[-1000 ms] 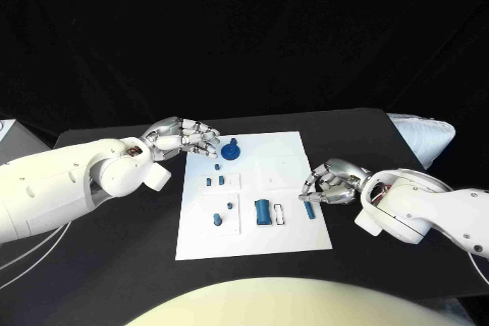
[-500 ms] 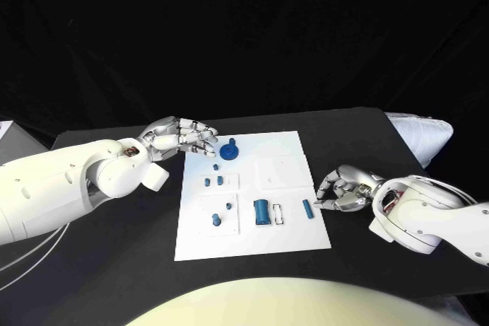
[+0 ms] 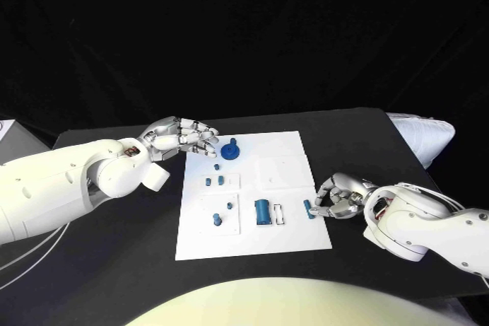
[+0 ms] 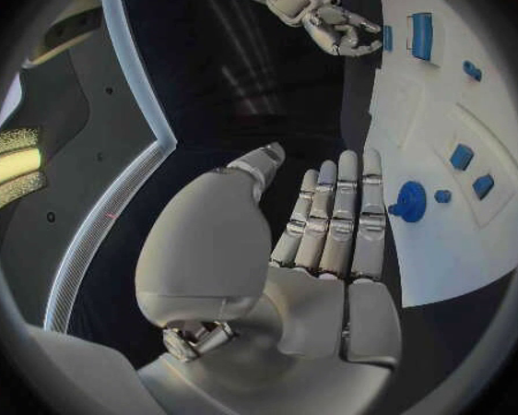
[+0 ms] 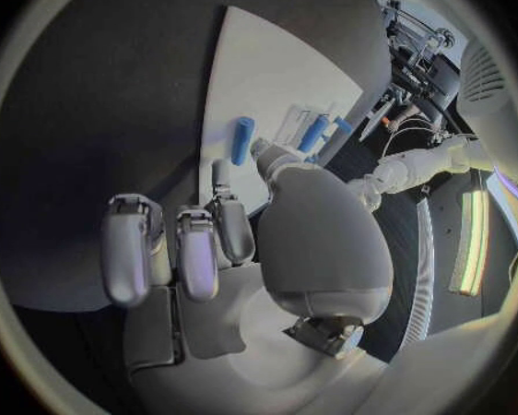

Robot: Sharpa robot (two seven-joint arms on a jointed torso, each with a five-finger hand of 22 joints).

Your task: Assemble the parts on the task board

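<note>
The white rectangular task board [image 3: 255, 199] lies on the black table [image 3: 122, 255] between both hands. The left hand [image 3: 181, 137] hovers at the board's far left corner, fingers extended side by side and empty; a round blue knobbed part [image 3: 231, 152] stands just beyond its fingertips. The right hand [image 3: 339, 196] sits at the board's right edge, fingers curled loosely; a slim blue bar part [image 3: 308, 208] lies just ahead of its fingertips, seemingly untouched, though the wrist view leaves this unclear.
</note>
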